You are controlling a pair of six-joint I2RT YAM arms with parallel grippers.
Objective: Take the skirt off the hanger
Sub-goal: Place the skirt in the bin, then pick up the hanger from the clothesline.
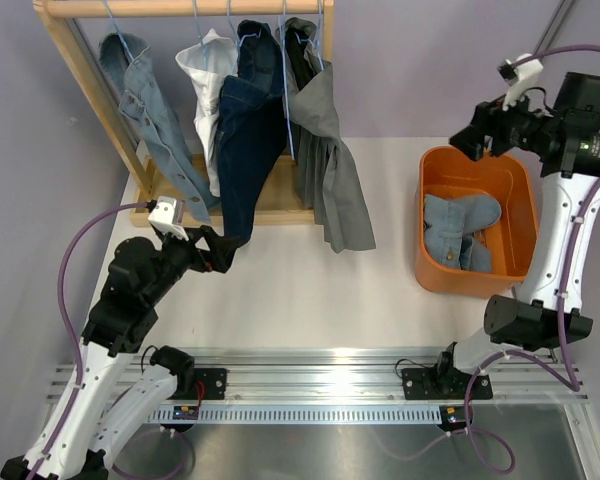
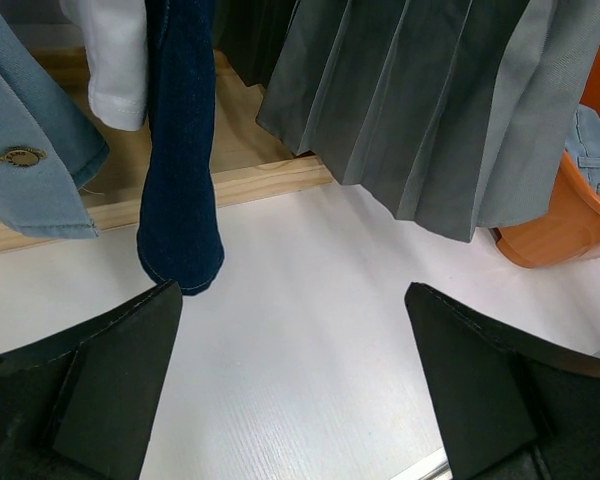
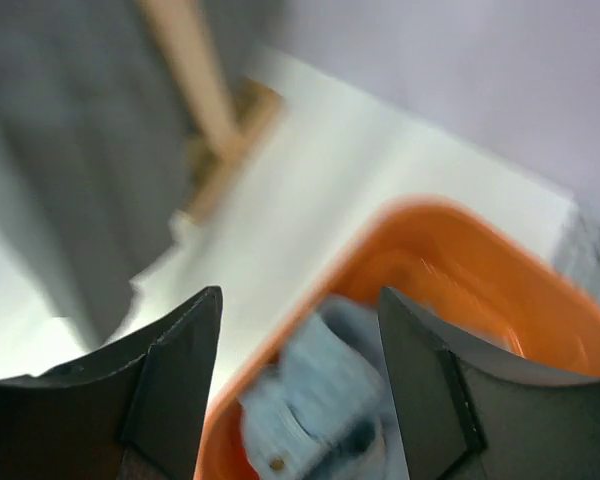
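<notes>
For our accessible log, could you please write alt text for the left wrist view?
A grey pleated skirt hangs over the white table, beside a dark blue jeans leg and a wooden rack base. The left end effector is open below, holding nothing.

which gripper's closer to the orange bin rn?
Right. The right gripper hangs over the orange bin at its far-left corner, jaws open. The left gripper is across the table, by the dark jeans hem at the rack.
</notes>
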